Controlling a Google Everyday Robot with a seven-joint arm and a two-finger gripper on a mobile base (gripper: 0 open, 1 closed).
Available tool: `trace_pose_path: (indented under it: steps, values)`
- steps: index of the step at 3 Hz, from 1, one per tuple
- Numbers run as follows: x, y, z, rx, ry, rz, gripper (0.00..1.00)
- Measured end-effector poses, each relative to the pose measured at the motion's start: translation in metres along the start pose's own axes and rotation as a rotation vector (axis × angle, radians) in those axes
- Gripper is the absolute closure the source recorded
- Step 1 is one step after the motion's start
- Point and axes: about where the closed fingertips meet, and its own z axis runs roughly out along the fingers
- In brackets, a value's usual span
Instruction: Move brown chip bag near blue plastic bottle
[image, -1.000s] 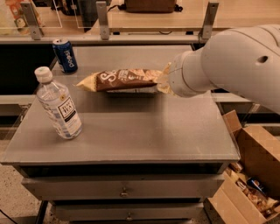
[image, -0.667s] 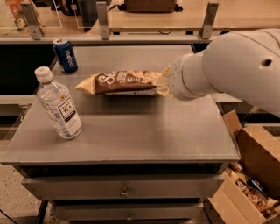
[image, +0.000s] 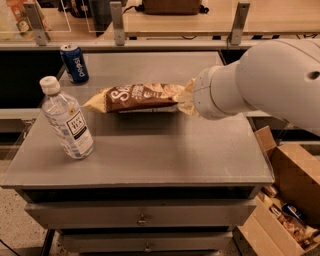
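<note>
The brown chip bag (image: 137, 97) has a brown middle with white lettering and cream-yellow ends. It hangs roughly level just above the grey table (image: 150, 150), at the middle back. Its right end runs into my gripper (image: 190, 99), which is mostly hidden behind my white arm (image: 260, 80) and is shut on that end. The blue plastic bottle (image: 67, 122), clear with a white cap and a dark label, stands at the table's left side. It is about a hand's width left of and in front of the bag's left tip.
A blue soda can (image: 74, 62) stands at the back left, behind the bottle. A raised shelf with metal posts (image: 117, 22) runs behind the table. An open cardboard box (image: 287, 200) sits on the floor to the right. Drawers (image: 142, 217) lie below the tabletop.
My arm and the chip bag have shifted slightly toward the front of the table. The bottle and the can have not moved.
</note>
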Motion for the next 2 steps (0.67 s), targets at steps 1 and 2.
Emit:
trace_pose_path:
  steps: [1,2]
  values:
    - [-0.0007,0.0048,-0.0033,-0.006,-0.009,-0.009,1.00]
    - [-0.0010,0.0098,-0.0051,-0.017,-0.016,-0.018,1.00]
